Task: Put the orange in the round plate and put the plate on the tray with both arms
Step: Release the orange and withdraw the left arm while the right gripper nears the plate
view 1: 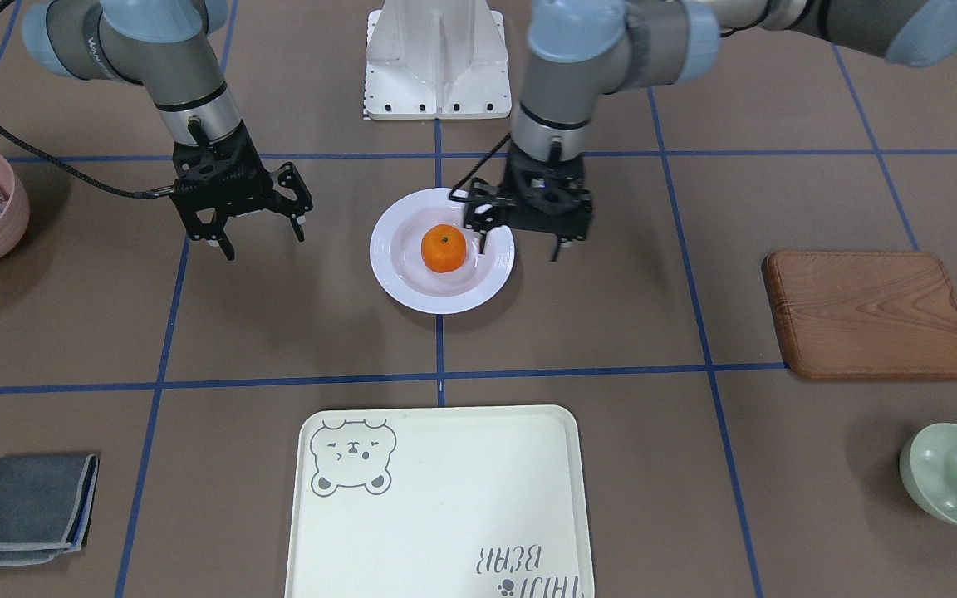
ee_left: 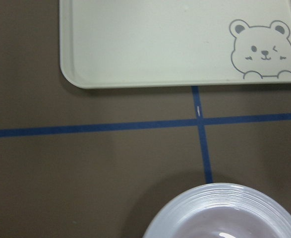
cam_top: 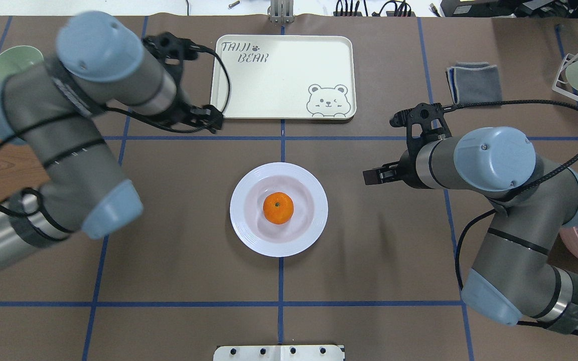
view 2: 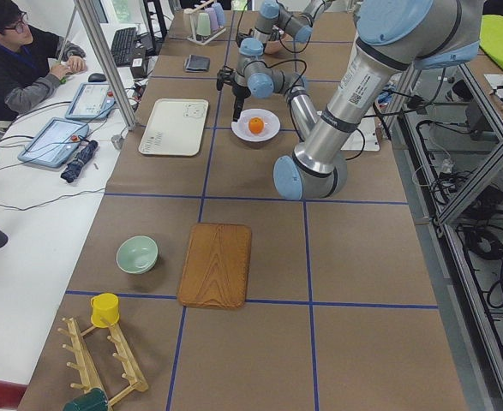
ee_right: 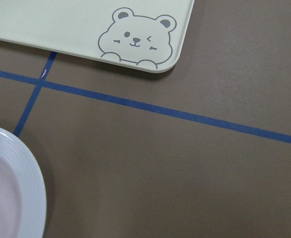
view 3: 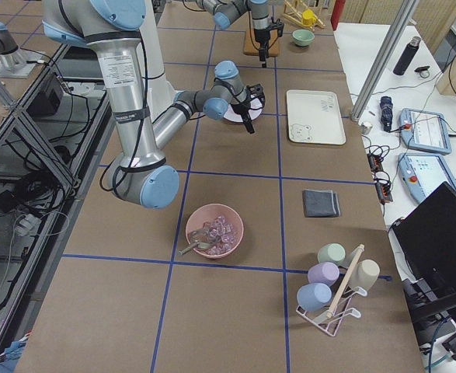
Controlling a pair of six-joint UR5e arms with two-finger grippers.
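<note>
the left gripper (view 1: 520, 249) hung with jaws wide and empty above the plate's (view 1: 412, 286) left rim, and the right gripper (view 1: 265, 245), equally spread and empty, hovered well off the plate's right side. the orange (view 1: 444, 248) sat in the plate's sunken centre, with the tray (view 1: 445, 515) lying apart on the plate's far side from the robot. to do it well, i judge each gripper should pinch the ridged rim at opposite edges and lift level together, since the white glaze looks slick and the round fruit would roll.

Overhead and front-facing views oppose: tray (cam_top: 279, 85) at 12, then 6 o'clock. Both close wrist views share its bear-marked corner.
</note>
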